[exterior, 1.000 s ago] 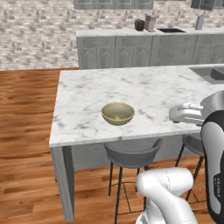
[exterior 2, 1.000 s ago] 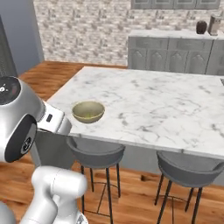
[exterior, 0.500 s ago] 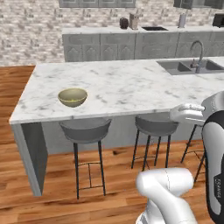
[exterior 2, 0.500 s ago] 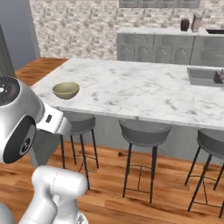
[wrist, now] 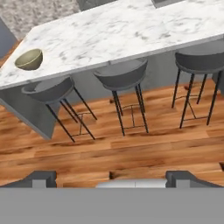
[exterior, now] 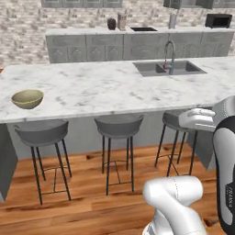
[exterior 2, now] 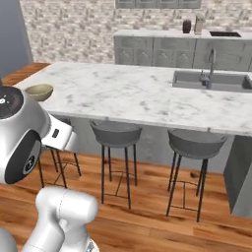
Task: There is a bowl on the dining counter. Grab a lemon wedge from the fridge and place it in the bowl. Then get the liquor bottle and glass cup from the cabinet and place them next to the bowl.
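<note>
An olive-green bowl (exterior: 27, 98) stands near the left end of the marble dining counter (exterior: 105, 87). It also shows in the right base view as the bowl (exterior 2: 39, 91) and at the upper left of the hand view as the bowl (wrist: 29, 59). My gripper (wrist: 113, 177) is open with nothing between its fingertips (wrist: 41, 177). It hangs well back from the counter, over the wooden floor and facing the stools. The lemon wedge, liquor bottle and glass cup are out of view.
Three grey bar stools (exterior: 118, 126) line the counter's near side. A sink with a faucet (exterior: 170, 66) is set in the counter's right part. The back counter (exterior: 128, 43) carries jars and a microwave (exterior: 218, 20). Open wooden floor (wrist: 131, 148) lies in front of the stools.
The whole picture has shifted, so the base has driven back and to the right. The bowl now lies far to the left and the sink has come into view. The gripper stays open.
</note>
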You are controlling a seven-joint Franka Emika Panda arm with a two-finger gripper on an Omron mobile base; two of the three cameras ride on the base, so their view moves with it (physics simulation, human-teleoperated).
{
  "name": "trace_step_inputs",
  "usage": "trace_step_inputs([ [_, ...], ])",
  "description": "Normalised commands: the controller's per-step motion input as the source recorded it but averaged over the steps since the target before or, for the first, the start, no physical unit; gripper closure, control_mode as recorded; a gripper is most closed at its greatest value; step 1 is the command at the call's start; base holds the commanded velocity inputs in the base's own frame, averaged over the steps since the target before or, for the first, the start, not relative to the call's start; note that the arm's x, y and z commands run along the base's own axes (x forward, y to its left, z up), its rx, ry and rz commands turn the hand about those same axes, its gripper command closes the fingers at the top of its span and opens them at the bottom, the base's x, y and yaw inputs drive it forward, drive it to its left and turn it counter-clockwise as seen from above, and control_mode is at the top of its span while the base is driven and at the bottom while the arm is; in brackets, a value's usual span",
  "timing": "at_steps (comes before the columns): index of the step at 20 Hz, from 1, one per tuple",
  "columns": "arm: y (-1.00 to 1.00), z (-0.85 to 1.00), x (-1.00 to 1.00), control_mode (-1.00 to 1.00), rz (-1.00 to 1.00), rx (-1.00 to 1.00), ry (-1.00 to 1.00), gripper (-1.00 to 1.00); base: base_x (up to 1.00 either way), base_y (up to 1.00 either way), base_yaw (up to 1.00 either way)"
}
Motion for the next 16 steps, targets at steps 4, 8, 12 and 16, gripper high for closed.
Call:
trace_step_inputs([
  [4,0.00,0.00,0.00,1.00,0.00,0.00,0.00,-1.00,-0.23,-1.00,-0.01],
  [8,0.00,0.00,0.00,1.00,0.00,0.00,0.00,-1.00,-0.08,-1.00,0.00],
  [12,0.00,0.00,0.00,1.00,0.00,0.00,0.00,-1.00,-0.08,-1.00,0.00],
  [16,0.00,0.00,0.00,1.00,0.00,0.00,0.00,-1.00,-0.07,-1.00,0.00],
])
